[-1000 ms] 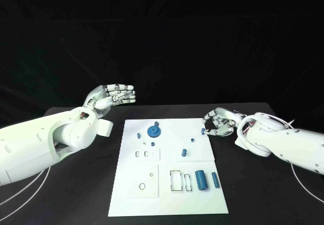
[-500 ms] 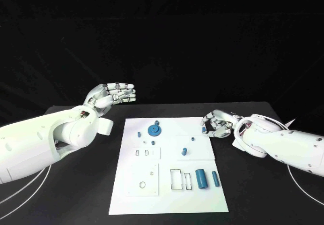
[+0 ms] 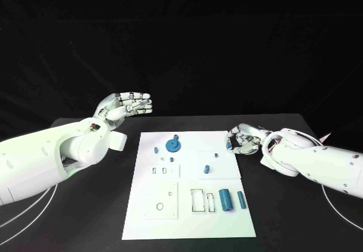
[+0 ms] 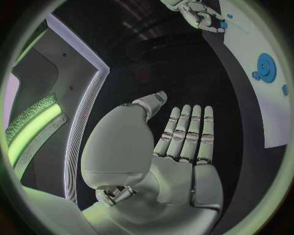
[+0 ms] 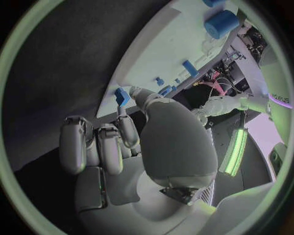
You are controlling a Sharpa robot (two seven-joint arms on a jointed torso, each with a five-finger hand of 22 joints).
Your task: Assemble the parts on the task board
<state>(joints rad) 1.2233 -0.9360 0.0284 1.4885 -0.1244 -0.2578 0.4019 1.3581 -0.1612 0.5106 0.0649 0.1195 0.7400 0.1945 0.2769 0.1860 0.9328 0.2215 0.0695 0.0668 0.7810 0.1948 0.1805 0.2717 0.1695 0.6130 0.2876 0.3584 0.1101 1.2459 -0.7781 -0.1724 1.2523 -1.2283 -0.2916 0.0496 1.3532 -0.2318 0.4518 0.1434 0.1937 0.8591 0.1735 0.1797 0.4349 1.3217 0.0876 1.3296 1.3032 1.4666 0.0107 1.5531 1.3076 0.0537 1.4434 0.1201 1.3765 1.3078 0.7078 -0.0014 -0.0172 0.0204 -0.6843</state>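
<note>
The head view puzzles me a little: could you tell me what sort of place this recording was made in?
Probably a robotics lab test bench: a black table against a dark backdrop, a white task board carrying small blue parts such as a gear, and the right hand pinching a small blue part.

Head view: I look down from above onto the black surface [image 3: 91, 210], with the whole task board [image 3: 189, 226] in the middle of the frame and my arms entering from either side. Left wrist view: the camera sits close behind my left hand [image 4: 165, 161], facing along its palm; beyond it, off to one side, lies part of the task board [image 4: 269, 103] with the blue gear [image 4: 266, 66], and my right hand [image 4: 199, 13] shows far off. Right wrist view: the camera sits close behind my right hand [image 5: 141, 147], facing across the task board [image 5: 165, 54]. All three views share the board.
</note>
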